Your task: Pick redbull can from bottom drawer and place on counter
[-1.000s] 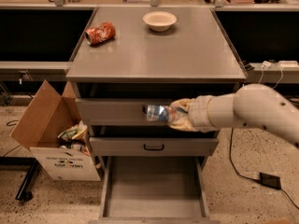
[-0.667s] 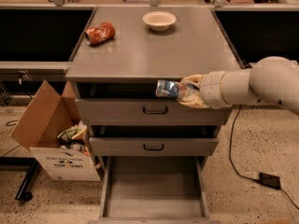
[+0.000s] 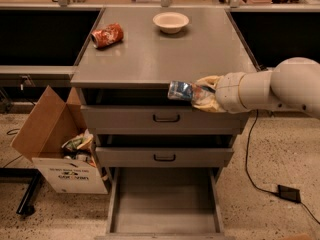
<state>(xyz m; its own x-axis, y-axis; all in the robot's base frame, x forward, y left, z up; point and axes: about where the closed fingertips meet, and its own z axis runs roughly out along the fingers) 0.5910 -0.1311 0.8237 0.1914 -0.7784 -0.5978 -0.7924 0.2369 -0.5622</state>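
Note:
My gripper [image 3: 197,95] comes in from the right on a white arm and is shut on the redbull can [image 3: 179,90], a slim silver-and-blue can held lying sideways. It hangs just in front of the front edge of the grey counter [image 3: 165,54], about level with it, above the top drawer front. The bottom drawer [image 3: 165,204] is pulled open below, and its flat grey floor holds nothing.
A red-orange soda can [image 3: 107,35] lies at the counter's back left. A cream bowl [image 3: 171,21] stands at the back middle. Two shut drawer fronts with black handles [image 3: 166,118] sit above the open drawer. A cardboard box [image 3: 60,149] of rubbish stands on the floor at left.
My gripper has risen with the can from in front of the top drawer to the level of the counter's front edge, and shifted slightly right.

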